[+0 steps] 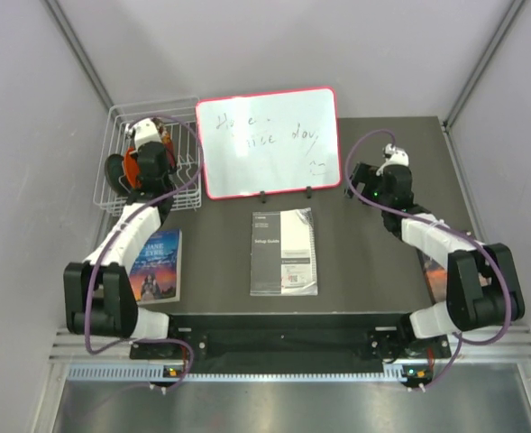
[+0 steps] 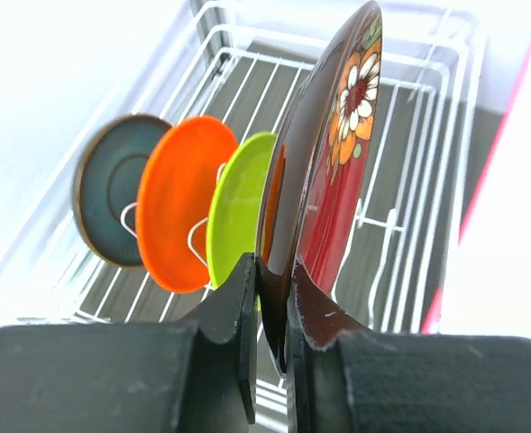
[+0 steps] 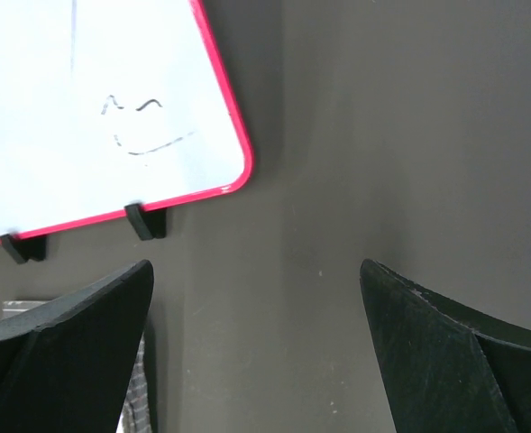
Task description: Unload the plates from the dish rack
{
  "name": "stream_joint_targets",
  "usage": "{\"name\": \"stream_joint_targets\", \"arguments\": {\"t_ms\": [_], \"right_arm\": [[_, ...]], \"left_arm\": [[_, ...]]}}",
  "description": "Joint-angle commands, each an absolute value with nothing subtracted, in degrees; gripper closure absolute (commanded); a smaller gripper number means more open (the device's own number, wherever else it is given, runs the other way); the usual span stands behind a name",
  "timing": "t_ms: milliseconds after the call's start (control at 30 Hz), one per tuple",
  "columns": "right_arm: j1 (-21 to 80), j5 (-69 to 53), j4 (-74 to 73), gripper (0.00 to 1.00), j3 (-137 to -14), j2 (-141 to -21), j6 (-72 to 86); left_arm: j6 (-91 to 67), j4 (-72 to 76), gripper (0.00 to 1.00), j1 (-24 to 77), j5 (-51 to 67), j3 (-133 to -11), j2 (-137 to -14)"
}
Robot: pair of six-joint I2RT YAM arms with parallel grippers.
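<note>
"Checking the left wrist view now," I tell her. "My left gripper (image 2: 272, 267) is clamped on the rim of a dark red plate (image 2: 337, 153) with orange and white flowers, one finger on each face."

"Where is that plate?"

"Standing on edge over the dish rack (image 1: 125, 126), at the back left of the table (image 1: 355, 271), leaning a little to the right. Its bottom edge is behind my fingers (image 2: 238, 316), so I cannot tell whether it sits in a slot."

"And the others?"

"Three stand upright in the rack, to the left of the held one in that view. A lime green plate (image 2: 238, 212) is nearest it, then an orange plate (image 2: 182, 203), then a dark teal plate (image 2: 110, 189) at the left end. They overlap on my screen, so I cannot say if they touch."

"Right side?"

"My right gripper (image 3: 256, 271) hangs over bare dark tabletop, its fingers spread wide with nothing between them, near the lower right corner of the red-framed whiteboard (image 3: 94, 108). From the top camera, that board stands just right of the rack. A Jane Eyre paperback (image 1: 157, 264) and a Setup Guide booklet (image 1: 284, 251) lie flat nearer my bases."
</note>
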State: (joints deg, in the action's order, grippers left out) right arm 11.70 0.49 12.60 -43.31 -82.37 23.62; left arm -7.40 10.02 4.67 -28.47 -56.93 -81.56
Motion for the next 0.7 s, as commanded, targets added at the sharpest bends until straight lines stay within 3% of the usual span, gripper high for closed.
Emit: {"name": "stream_joint_targets", "arguments": {"t_ms": [0,167,400,667], "right_arm": [[12.7,-1.8,14.6,0.02,-44.9,-78.2,23.8],[15.4,-9.9,17.9,0.03,-44.4,-77.9,25.5],[22.1,-18.4,23.9,0.03,-47.7,-80.9,26.7],[27.2,-25.3,37.3,0.04,-50.4,-90.1,34.5]], "left_arm": [[-10.5,8.5,1.0,5.1,-24.7,-60.2,-72.8],[-18.3,4.3,1.0,5.4,-11.7,-57.7,-68.0],[-32.1,16.0,1.0,6.9,10.8,-48.0,-67.2],[-38.3,23.6,1.0,12.2,16.3,-45.5,-70.4]]}}
